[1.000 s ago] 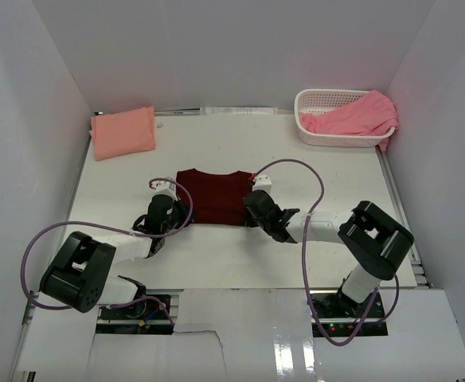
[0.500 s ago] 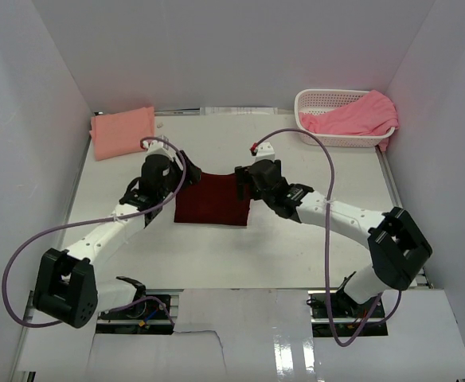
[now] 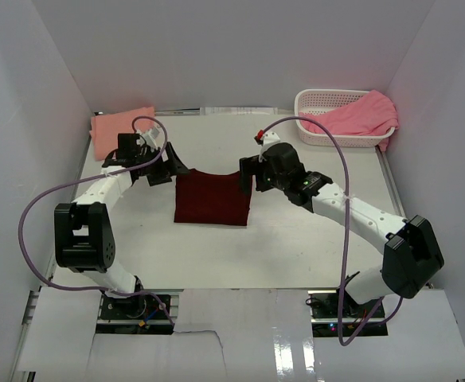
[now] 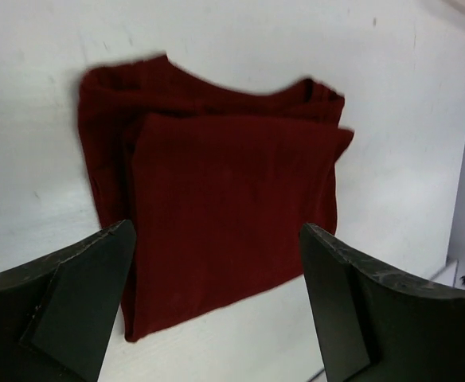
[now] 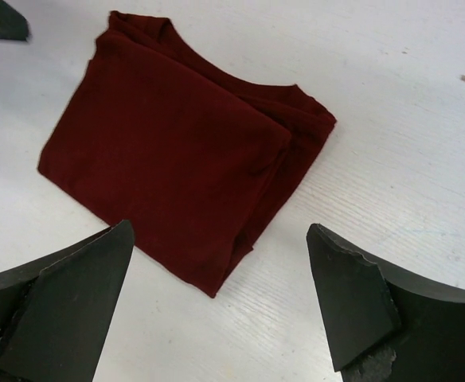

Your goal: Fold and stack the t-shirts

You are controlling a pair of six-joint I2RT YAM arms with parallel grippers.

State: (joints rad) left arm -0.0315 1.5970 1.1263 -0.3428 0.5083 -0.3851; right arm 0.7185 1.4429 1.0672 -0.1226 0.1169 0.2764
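Maroon t-shirt (image 3: 212, 199) lies folded into a flat rectangle on the white table (image 3: 296, 239), right between my two claws. The left claw (image 3: 171, 165) hangs by the shirt's far left corner with its jaws spread wide and nothing in them. On the left wrist camera I see both dark fingers (image 4: 65, 294) well apart at the bottom of the view. The shirt lies flat on the table ahead of them, neckline at the far edge and one folded layer resting on another.

The right claw (image 3: 247, 175) sits over the shirt's far right corner, also released and gripping nothing. On the right wrist camera its fingers (image 5: 57, 310) frame the shirt from either side without touching it. The cloth lies at a slant ahead of that claw, with the doubled edge and neckline towards its right finger. From the overhead view I cannot tell whether either claw brushes the fabric.

Behind the left claw and off to its left, a salmon-peach shirt (image 3: 121, 131) lies folded at the far left corner of the table, well apart from the maroon one. Far off to the right of the right claw and behind it, a pink shirt (image 3: 352, 115) is heaped in a white lattice basket (image 3: 316, 99), with part of it spilling over the basket's right rim.
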